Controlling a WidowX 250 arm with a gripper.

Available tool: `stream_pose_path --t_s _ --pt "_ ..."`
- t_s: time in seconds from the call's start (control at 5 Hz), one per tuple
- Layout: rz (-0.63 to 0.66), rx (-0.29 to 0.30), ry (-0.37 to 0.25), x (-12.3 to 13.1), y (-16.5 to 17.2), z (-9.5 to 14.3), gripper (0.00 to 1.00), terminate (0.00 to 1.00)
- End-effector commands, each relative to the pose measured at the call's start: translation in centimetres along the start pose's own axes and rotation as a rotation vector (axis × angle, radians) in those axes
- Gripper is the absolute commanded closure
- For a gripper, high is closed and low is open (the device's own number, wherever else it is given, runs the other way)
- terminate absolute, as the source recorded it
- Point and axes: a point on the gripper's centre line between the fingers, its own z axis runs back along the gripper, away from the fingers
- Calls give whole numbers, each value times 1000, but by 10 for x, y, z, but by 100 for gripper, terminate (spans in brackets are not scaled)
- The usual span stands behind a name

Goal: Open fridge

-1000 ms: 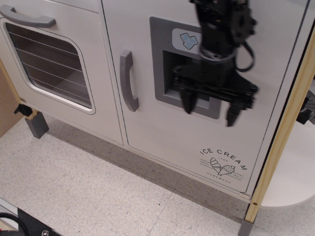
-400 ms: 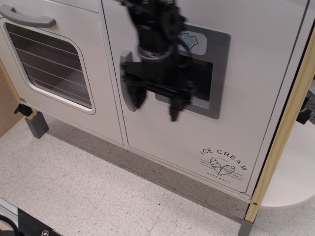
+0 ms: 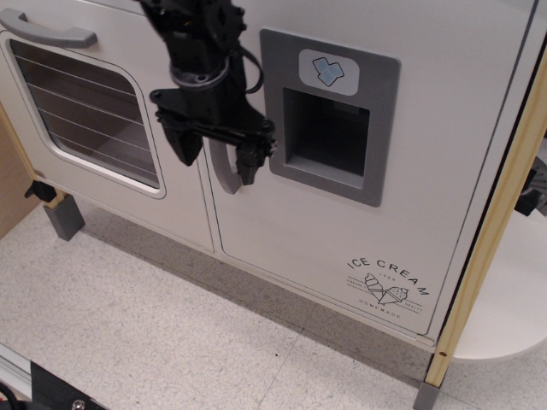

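The fridge (image 3: pixel 444 128) is a large white door, shut, with a grey ice-dispenser recess (image 3: pixel 329 115), a blue ice-cube sticker and "ICE CREAM" print low on the right. Its vertical grey handle (image 3: pixel 224 181) sits at the door's left edge, mostly hidden behind my arm; only its lower end shows. My black gripper (image 3: pixel 217 156) is open, fingers pointing down, one finger (image 3: pixel 185 143) left of the handle over the oven door's edge and the other (image 3: pixel 249 162) right of it. I cannot tell whether the fingers touch the handle.
The white oven door (image 3: pixel 94 102) with barred window and horizontal grey handle (image 3: pixel 47 30) stands left of the fridge. A wooden post (image 3: pixel 496 231) runs along the fridge's right side. Speckled floor lies below, with a grey cabinet leg (image 3: pixel 61 218) at the left.
My gripper has swept left across the fridge door, from in front of the ice-dispenser recess to astride the vertical handle. The recess is now uncovered. The door stays shut.
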Motion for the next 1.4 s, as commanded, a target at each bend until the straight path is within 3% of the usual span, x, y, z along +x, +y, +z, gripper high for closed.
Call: stream_pose_path --t_s 0.0,0.4,1.0,1.2 --pt "22 29 -71 23 29 2 0 0" --pt "23 18 -130 45 33 4 0 0" --pt "-58 9 -176 55 31 -2 0 0" --pt "-57 2 -208 59 33 -7 100 0"
